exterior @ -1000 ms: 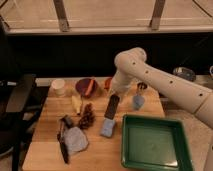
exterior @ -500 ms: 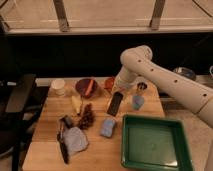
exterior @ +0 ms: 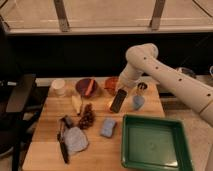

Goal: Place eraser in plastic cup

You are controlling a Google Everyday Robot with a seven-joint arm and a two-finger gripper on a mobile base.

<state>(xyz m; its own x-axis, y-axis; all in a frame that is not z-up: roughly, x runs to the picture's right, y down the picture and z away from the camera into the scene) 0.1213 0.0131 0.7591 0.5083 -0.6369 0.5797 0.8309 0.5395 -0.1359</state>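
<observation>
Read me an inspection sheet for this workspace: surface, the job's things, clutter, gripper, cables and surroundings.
Surface: wooden table, crowded.
Job's things: eraser tilted on end, just left of the plastic cup, not in it; the cup stands upright.
Clutter: white cup, dark bowl, metallic cup, grapes, sponge, grey cloth, green tray.
Gripper: gripper over the table's back middle, shut on the eraser's top end.
Cables: nothing seen.
Surroundings: black chair at left, window ledge behind.
</observation>
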